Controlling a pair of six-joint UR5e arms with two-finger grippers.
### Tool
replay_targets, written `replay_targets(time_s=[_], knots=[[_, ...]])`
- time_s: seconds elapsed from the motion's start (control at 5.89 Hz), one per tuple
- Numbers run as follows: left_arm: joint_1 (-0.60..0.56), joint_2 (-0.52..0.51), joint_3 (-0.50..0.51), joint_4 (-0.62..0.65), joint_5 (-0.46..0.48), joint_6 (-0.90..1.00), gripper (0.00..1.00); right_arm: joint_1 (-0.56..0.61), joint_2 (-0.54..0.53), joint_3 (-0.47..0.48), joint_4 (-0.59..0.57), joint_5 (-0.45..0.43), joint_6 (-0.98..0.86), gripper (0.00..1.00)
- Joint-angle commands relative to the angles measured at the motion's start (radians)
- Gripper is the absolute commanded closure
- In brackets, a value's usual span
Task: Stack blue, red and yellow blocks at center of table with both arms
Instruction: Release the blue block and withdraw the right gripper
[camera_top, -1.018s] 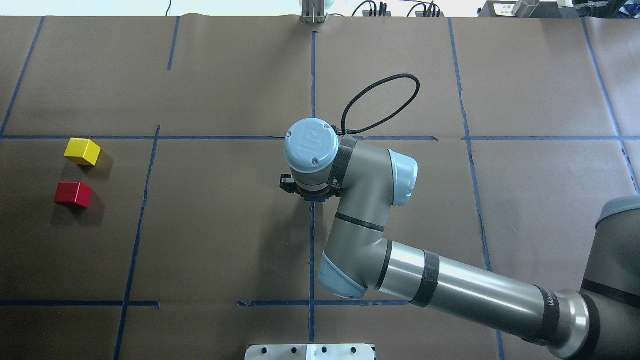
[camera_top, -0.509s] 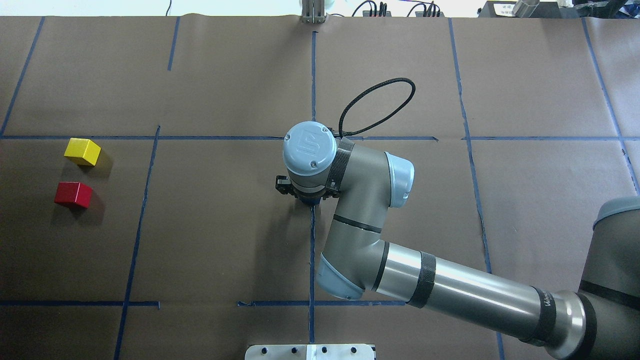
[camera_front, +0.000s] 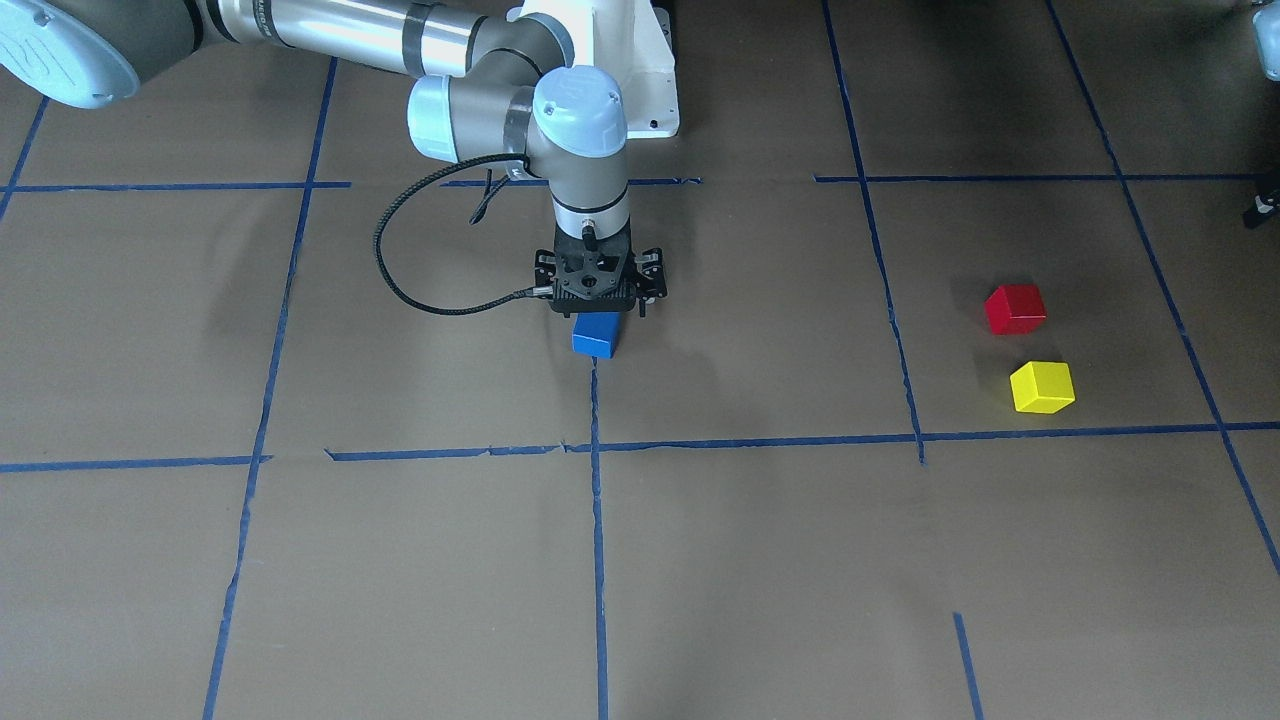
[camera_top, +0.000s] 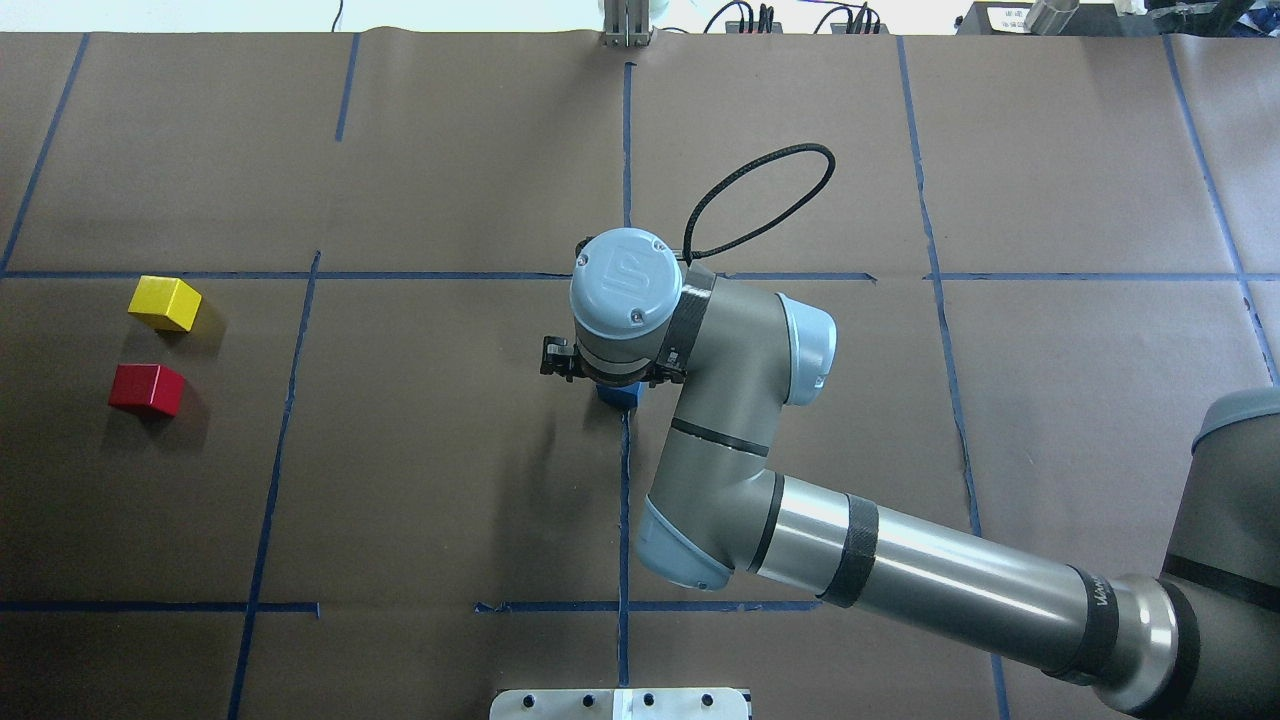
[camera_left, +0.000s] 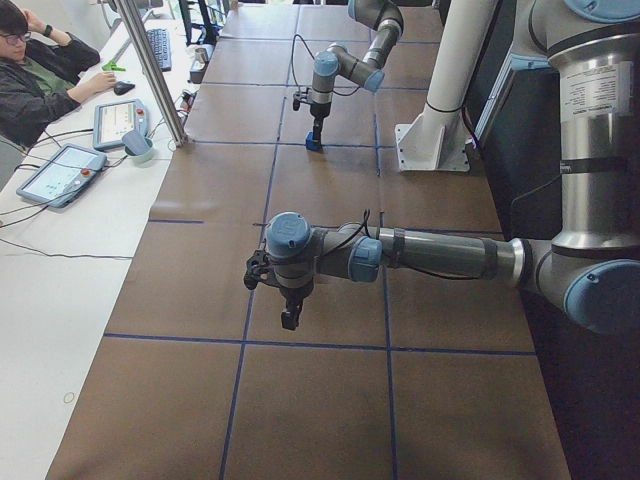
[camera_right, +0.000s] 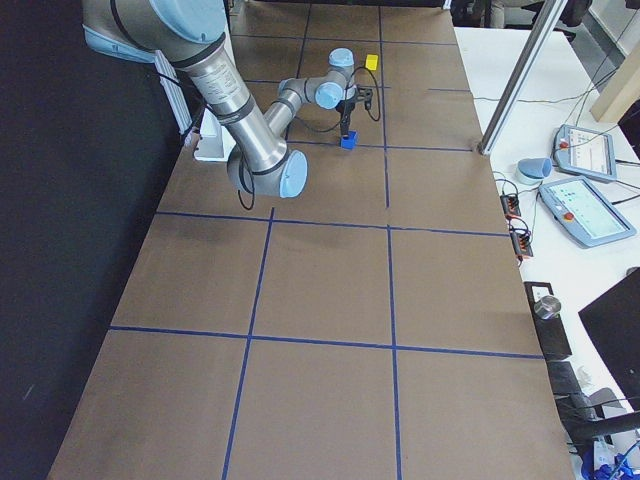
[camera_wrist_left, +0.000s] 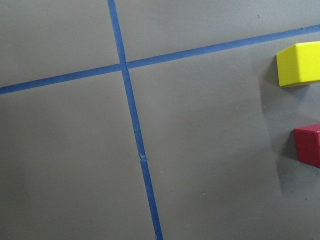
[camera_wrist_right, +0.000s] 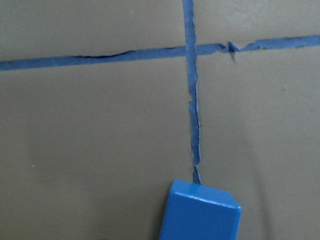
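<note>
right pincer (camera_front: 598, 305): fingers spread, centre frame, just above blue block (camera_front: 597, 335).
blue block: on surface (camera_front: 400, 560); partly hidden in front view, mostly covered overhead.
red block (camera_front: 1015, 308), yellow block (camera_front: 1042, 387): right of frame, apart.
left pincer (camera_left: 290, 318): shown in left side view; cannot tell whether spread or pressed together.

- The right arm (camera_top: 900, 570) extends forward, elbow bent, wrist (camera_top: 625, 285) above the right claw (camera_front: 598, 308), which points straight down with jaws spread.
- The left arm (camera_left: 440, 255) stretches level; the left claw (camera_left: 290, 318) hangs downward, jaw state unclear.
</note>
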Motion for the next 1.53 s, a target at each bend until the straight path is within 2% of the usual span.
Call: replay_targets(time_s=[0.0, 0.17, 0.34, 0.51, 0.68, 1.02, 1.19, 1.36], knots=[[0.0, -0.049, 0.002, 0.0, 0.0, 0.002, 0.0, 0.114, -0.01, 0.084, -0.159, 0.076, -0.16, 0.01], [0.001, -0.054, 0.014, -0.001, -0.003, -0.006, 0.0, 0.228, -0.054, 0.105, -0.201, 0.187, -0.332, 0.01], [0.0, -0.057, 0.029, -0.004, -0.003, 0.01, 0.0, 0.365, -0.165, 0.145, -0.202, 0.287, -0.552, 0.01], [0.001, -0.062, 0.029, -0.003, -0.003, 0.004, 0.0, 0.534, -0.302, 0.18, -0.203, 0.382, -0.847, 0.01], [0.002, -0.063, 0.019, -0.004, -0.004, 0.004, 0.0, 0.668, -0.405, 0.188, -0.203, 0.433, -1.089, 0.01], [0.014, -0.066, 0.005, -0.004, -0.003, -0.001, 0.0, 0.872, -0.685, 0.263, -0.197, 0.45, -1.508, 0.01], [0.021, -0.086, 0.0, -0.004, -0.009, -0.003, 0.0, 0.984, -0.825, 0.262, -0.189, 0.475, -1.686, 0.01], [0.041, -0.088, -0.003, -0.004, -0.009, -0.006, 0.0, 1.09, -0.937, 0.265, -0.188, 0.495, -1.759, 0.01]])
